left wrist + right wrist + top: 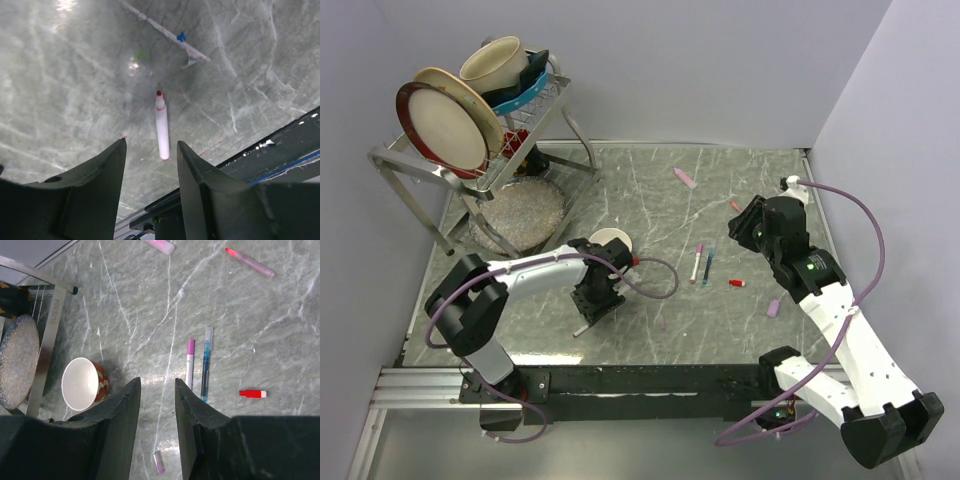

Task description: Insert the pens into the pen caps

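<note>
- Grey marbled tabletop (pixel 650 200) bore a small white bowl (pixel 613 243).
- Near-side of that bowl lay a white-barrelled, red-tipped pen (pixel 161 131), under the left gripper (pixel 152 145), its long axis running along the gap.
- Left jaws stood apart, clear of the barrel.
- Farther from the bowl, the right gripper (pixel 157 385) hung with jaws apart, empty.
</note>
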Controlling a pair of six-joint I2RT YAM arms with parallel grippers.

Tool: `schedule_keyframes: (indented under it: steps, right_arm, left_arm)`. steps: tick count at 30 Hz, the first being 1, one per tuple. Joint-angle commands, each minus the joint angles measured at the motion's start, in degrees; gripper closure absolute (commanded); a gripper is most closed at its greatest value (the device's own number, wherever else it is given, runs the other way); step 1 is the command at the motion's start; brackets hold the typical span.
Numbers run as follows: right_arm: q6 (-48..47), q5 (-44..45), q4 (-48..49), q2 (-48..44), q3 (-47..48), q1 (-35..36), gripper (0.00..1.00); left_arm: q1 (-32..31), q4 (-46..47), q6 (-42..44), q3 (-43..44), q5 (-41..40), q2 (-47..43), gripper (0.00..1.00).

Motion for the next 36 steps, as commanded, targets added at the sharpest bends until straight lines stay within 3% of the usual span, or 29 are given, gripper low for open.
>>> schedule_keyframes:
  steps: [1,9,14,19,23,28,36]
  right_arm:
    - [-0.8,1.4,0.6,-1.1,0.3,-0.6,0.59]
    - [-1.9,3.6,-0.3,-2.7,1.8,-1.0,0.59]
    - [-1.8,3.6,-0.8,-3.9,2.3,-1.1,0.59]
    - [-1.1,0.1,-0.6,-5.2,2.5,-1.1,0.59]
    - [1.2,-6.6,1.0,-8.2,0.9,-1.1,0.58]
    - [6.2,-16.6,7.3,-14.0,-7.8,-1.1,0.55]
    - [15.1,-32.2,24.2,-24.0,-24.8,-0.9,0.44]
  left_arm:
    - [-1.1,1.1,1.4,0.3,2.0,2.5,0.51]
    - [-1.6,2.5,0.1,0.5,1.1,7.6,0.66]
    - [-2.1,3.4,-1.1,0.6,1.5,8.4,0.87]
    - [-2.2,5.1,-2.9,0.2,1.1,6.8,0.99]
    - [-2.1,4.0,-4.2,2.4,0.4,3.3,0.99]
    - [-0.9,2.4,-7.4,6.7,2.1,-2.4,0.99]
    - [2.1,6.2,-10.4,8.9,14.5,-11.5,0.99]
